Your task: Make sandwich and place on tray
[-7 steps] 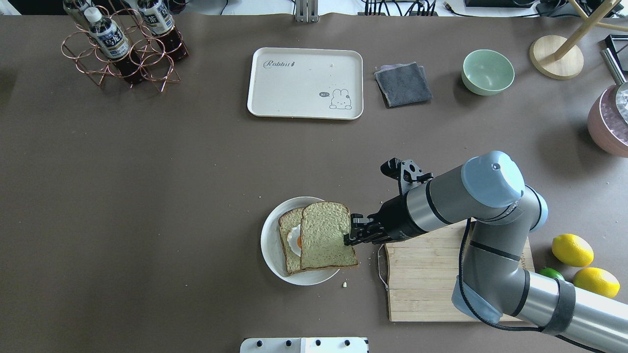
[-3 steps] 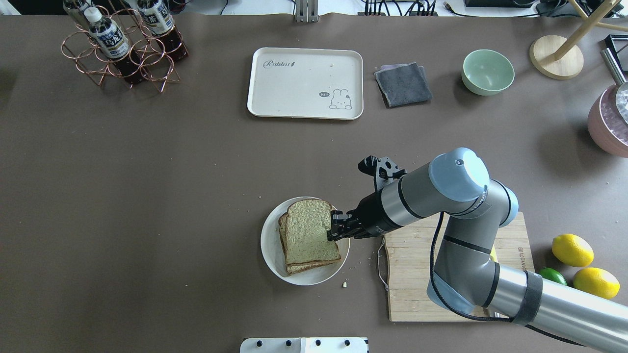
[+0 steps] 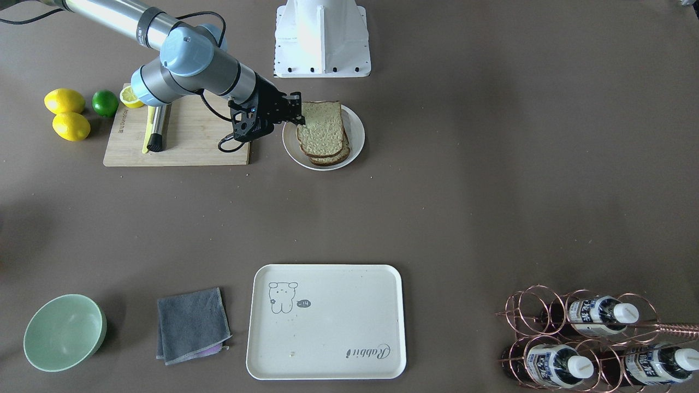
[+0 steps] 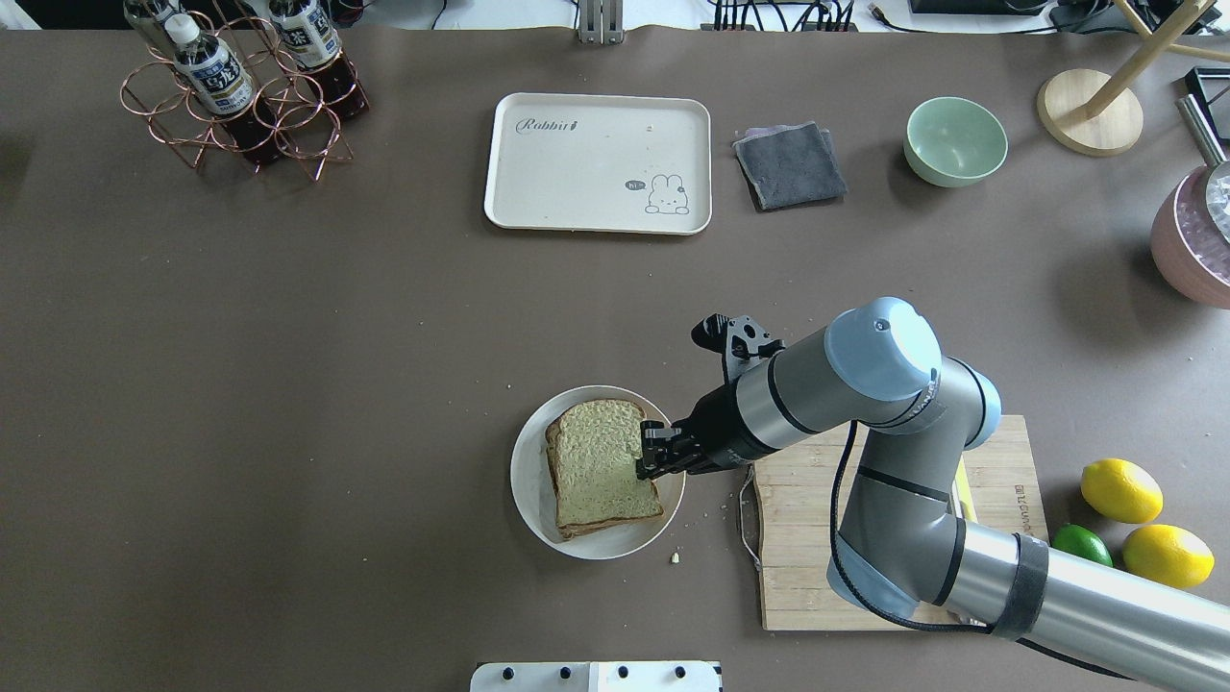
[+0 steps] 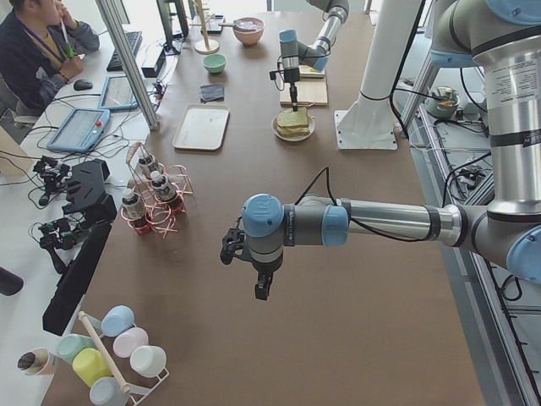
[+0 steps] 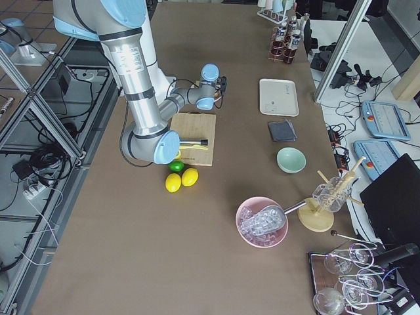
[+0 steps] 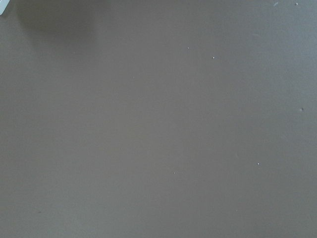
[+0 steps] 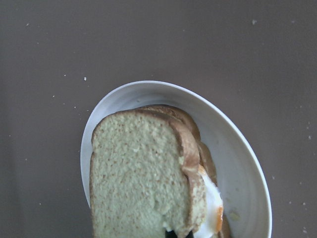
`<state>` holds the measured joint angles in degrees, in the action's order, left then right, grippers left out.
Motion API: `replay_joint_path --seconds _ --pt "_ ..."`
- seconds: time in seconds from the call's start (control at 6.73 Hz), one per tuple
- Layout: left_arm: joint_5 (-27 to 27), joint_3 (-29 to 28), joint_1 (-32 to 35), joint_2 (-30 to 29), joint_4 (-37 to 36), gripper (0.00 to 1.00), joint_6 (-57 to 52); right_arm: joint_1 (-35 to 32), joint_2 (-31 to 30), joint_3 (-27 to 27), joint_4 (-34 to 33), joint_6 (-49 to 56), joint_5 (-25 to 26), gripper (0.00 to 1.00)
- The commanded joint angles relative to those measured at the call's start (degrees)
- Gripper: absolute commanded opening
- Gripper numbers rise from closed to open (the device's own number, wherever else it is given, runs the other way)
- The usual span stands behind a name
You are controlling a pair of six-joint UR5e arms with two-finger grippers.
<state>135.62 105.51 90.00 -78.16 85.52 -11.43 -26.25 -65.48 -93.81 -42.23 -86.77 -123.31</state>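
The tabletop (image 4: 288, 404) is being lit brightly and evenly from above, and only soft, faint shadows are being cast, as beside the bowl (image 4: 955, 141). In the side views, things near the edges are being stretched by wide-angle distortion. A dim patch is being shown at the upper left of the left wrist view.

Top bread slice (image 4: 602, 466) carried left, now covering egg (image 8: 213, 203).

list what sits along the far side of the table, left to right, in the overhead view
copper wire rack of bottles → cream-white rounded rectangular tray → folded dark grey cloth → pale green bowl → round wooden stand base → pink bowl
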Motion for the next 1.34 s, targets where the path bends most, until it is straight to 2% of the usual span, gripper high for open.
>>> replay_joint_path --seconds 0.0,0.15,0.3,0.45,0.59,0.89,1.04,1.19 --pt "0.0 0.0 0.0 0.0 0.0 0.98 0.1 0.5 0.0 0.1 0.0 -0.1 0.1 0.30" --pt "0.0 0.0 0.0 0.0 0.0 0.98 0.2 0.5 0.1 0.0 0.0 -0.3 0.1 0.81" --pt "0.1 0.0 -0.3 -0.1 0.0 0.98 1.1 0.3 0.1 -0.1 -0.1 -0.7 0.1 1.00" --pt "0.4 0.3 -0.8 -0.4 0.3 0.98 2.6 -1.0 0.0 -0.7 -0.5 -0.7 -0.4 1.00" --pt "0.5 1.9 -5.2 -0.5 3.7 0.98 9.0 -4.3 -0.9 -0.9 -1.1 -0.6 -2.6 1.00" --pt "1.7 4.8 -20.0 -1.6 19.5 0.98 36.3 -15.4 -2.4 -3.7 -7.4 0.4 -13.5 1.00" --pt "1.2 4.7 -28.4 -5.9 26.0 0.98 52.1 -19.3 -7.0 -4.7 -7.4 5.6 -15.7 1.00" --pt "0.7 4.6 -34.3 -10.7 26.6 0.98 60.3 -22.8 -10.8 -4.6 -7.5 11.2 -17.4 1.00"
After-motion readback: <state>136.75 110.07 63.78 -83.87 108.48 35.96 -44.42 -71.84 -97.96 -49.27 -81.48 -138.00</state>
